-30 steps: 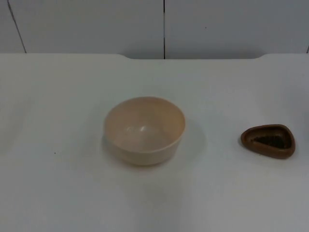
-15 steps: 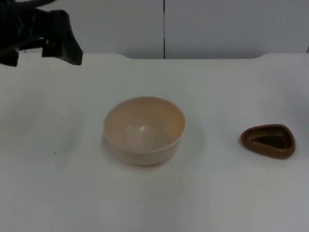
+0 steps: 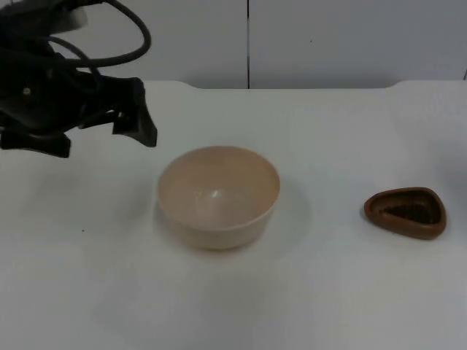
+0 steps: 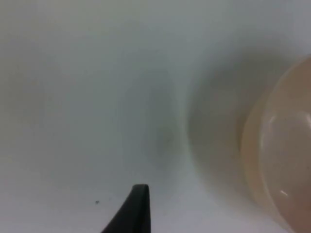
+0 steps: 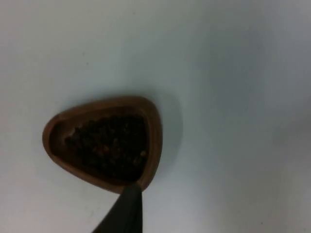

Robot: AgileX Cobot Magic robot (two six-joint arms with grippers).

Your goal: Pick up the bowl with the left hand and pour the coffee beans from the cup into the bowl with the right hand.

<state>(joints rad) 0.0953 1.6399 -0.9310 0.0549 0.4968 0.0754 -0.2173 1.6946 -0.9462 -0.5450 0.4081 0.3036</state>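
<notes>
A beige bowl (image 3: 219,195) stands upright in the middle of the white table, with nothing in it. The left wrist view takes in part of the bowl's rim (image 4: 279,160). My left gripper (image 3: 101,144) is open, hanging to the left of the bowl and slightly behind it, not touching it. A brown, rounded-triangular cup (image 3: 406,212) holding dark coffee beans (image 5: 109,143) sits at the right of the table. My right gripper (image 5: 129,213) hovers to the right of the cup (image 5: 104,145), with nothing in it.
The table (image 3: 328,292) ends at a grey partition wall (image 3: 328,36) behind. A small dark speck (image 3: 82,231) lies on the table left of the bowl.
The left arm has come in from the upper left corner and moved down and to the right, toward the bowl. Bowl and cup have not moved.
</notes>
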